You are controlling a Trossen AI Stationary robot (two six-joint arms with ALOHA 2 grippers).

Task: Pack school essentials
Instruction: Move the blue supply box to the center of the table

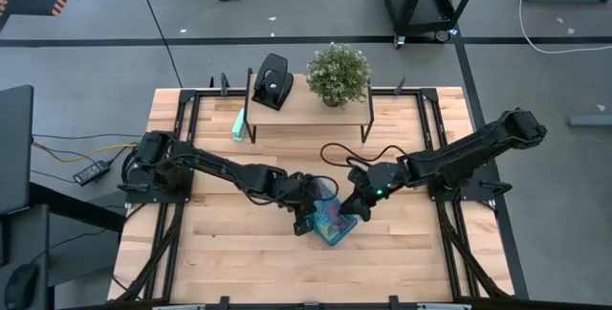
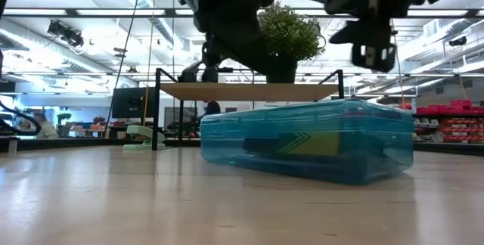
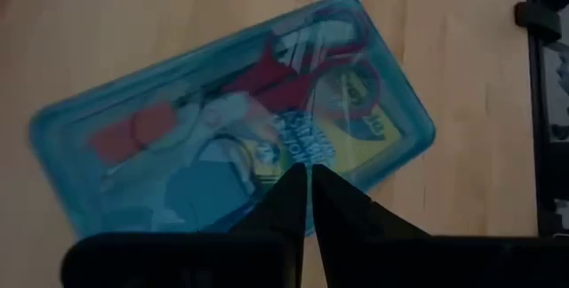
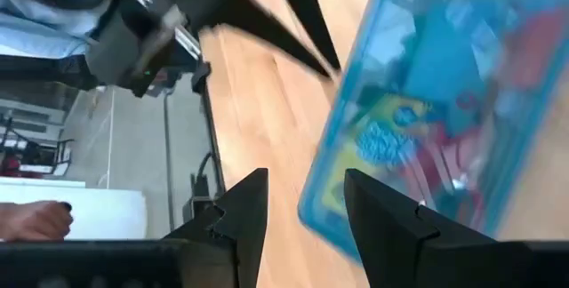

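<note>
The left pincer hangs over the left end of the blue case, its fingers pressed together with only a hairline slit between them and nothing held; in its own wrist view the tips point down at the closed lid. The right pincer sits just beside the case's right end, fingers spread apart with bare wood showing between them, holding nothing, the case edge just past one tip. The case is translucent blue, lid shut, lying flat on the bench near its middle, turned at an angle to the bench edges. Through the lid show the scissors with red handles, the crayon box in yellow and green, a pale blue pad and an orange piece; the rest of what is inside is too blurred to tell apart. In the low view the case rests on the wood with both pincers above it. Farther back on the bench stands a small raised shelf carrying a black punch and a potted plant, with a mint-green block just beside the shelf's left leg.
</note>
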